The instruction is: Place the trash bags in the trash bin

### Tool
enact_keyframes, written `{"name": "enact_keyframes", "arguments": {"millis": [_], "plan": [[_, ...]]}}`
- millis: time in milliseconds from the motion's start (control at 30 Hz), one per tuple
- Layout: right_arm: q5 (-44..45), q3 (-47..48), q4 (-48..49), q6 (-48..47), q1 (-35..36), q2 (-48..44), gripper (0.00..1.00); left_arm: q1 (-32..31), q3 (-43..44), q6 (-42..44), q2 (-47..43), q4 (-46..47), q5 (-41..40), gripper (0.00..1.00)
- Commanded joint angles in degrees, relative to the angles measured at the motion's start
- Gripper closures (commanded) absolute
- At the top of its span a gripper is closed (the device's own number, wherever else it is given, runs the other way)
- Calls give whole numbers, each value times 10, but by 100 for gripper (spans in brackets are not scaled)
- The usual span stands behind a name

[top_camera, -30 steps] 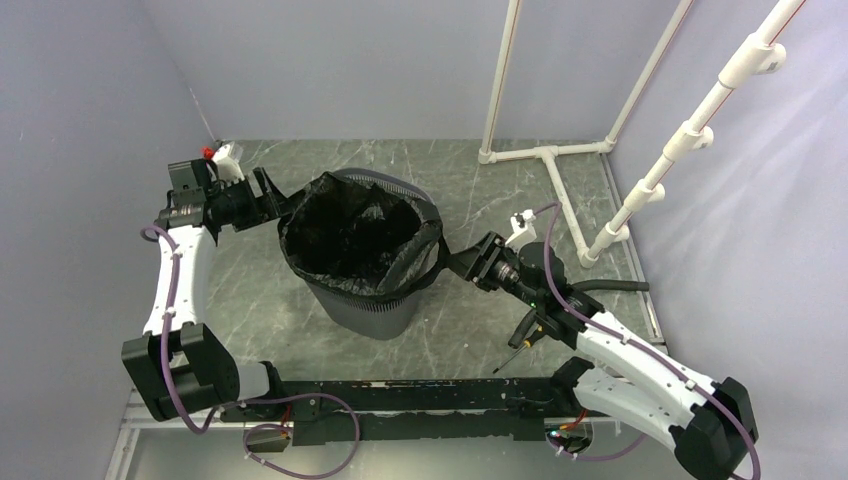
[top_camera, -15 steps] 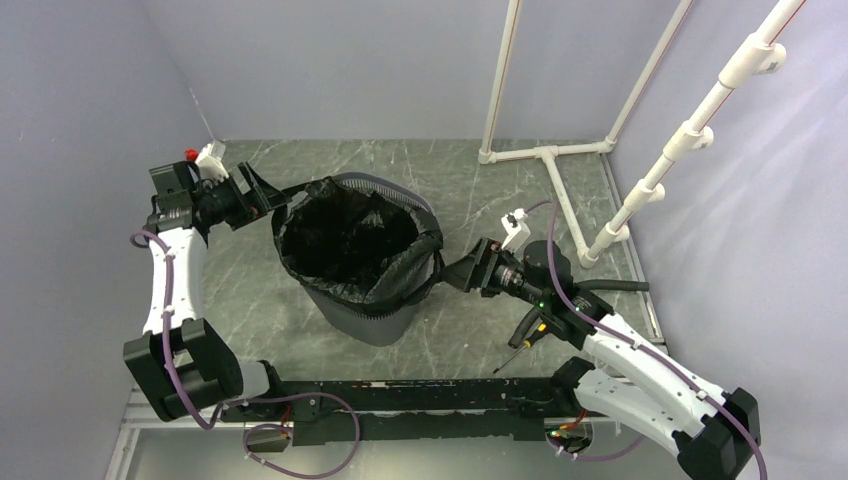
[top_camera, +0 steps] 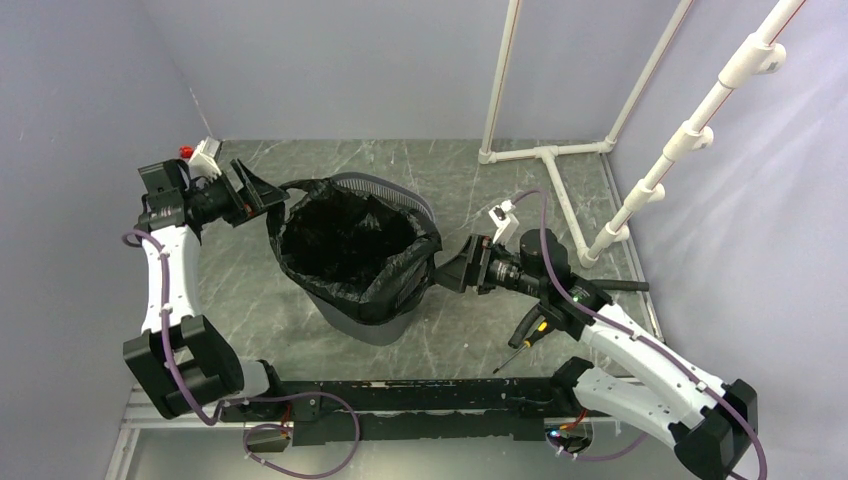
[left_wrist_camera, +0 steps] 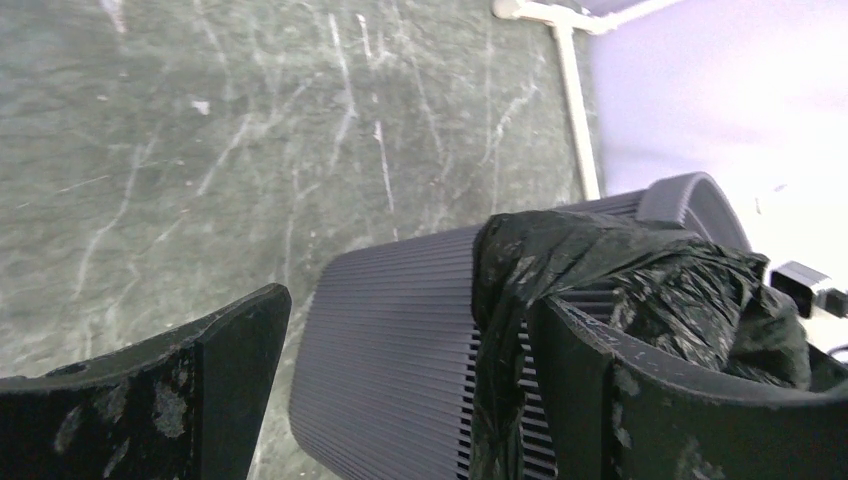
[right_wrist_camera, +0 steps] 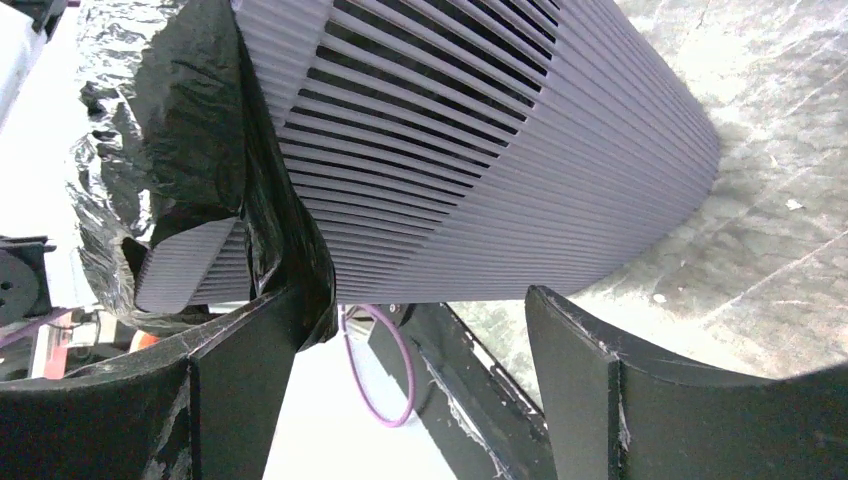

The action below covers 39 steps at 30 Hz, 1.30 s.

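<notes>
— Grey marbled table [top_camera: 480,190]; where's the trash bag [top_camera: 350,240]?
— Lining the trash bin [top_camera: 375,320], hem over its rim. From the bin, the left gripper [top_camera: 262,190] sits at 10 o'clock, the right gripper [top_camera: 446,277] at 3 o'clock; both gape wide, film touching 1 finger each.

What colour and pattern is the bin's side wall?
Dark grey, finely ribbed with slots; the trash bin shows best in right wrist view.

Pale lavender walls [top_camera: 350,60] enclose a grey-green marbled tabletop [top_camera: 250,290], white pipes [top_camera: 548,152] standing at right.
</notes>
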Motion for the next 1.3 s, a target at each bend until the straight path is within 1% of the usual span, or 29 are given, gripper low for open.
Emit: {"name": "enact_keyframes", "arguments": {"millis": [0,33,67,100,167,200,267,367,433,500,600,733,900,1000,1100,1200,1267], "plan": [[57,22,-40,13,4,-24,14,3,5,-9,10,31,99,7],[128,25,-68,25,4,-34,14,4,-2,-16,13,43,100,7],[167,20,-93,40,4,-46,14,4,-9,-25,16,54,105,7],[181,12,-90,40,3,-58,14,5,-15,-37,21,64,115,7],[142,1,-52,22,2,-67,13,5,-12,-44,45,72,156,7],[113,4,-43,17,2,-62,13,6,0,-28,60,45,167,7],[64,13,-37,10,2,-45,13,5,24,6,77,-2,154,7],[55,16,-35,13,3,-49,14,7,24,-4,68,7,135,7],[45,6,0,16,3,-61,15,7,24,-14,60,18,128,7],[33,15,18,11,3,-60,18,7,32,-15,51,12,105,7],[15,50,0,-17,3,-34,18,8,50,-5,38,-6,64,7],[33,91,-34,-54,3,-3,18,8,66,0,33,-25,23,7],[22,128,-60,-91,3,21,18,7,89,8,38,-48,5,7],[-3,125,-57,-95,3,19,21,8,110,23,60,-72,41,7],[-23,112,-40,-88,3,12,24,8,157,69,98,-153,78,7],[-17,109,-22,-82,3,14,26,8,157,62,113,-131,148,7],[-4,118,-21,-83,2,21,28,8,159,53,124,-124,181,7]]}}
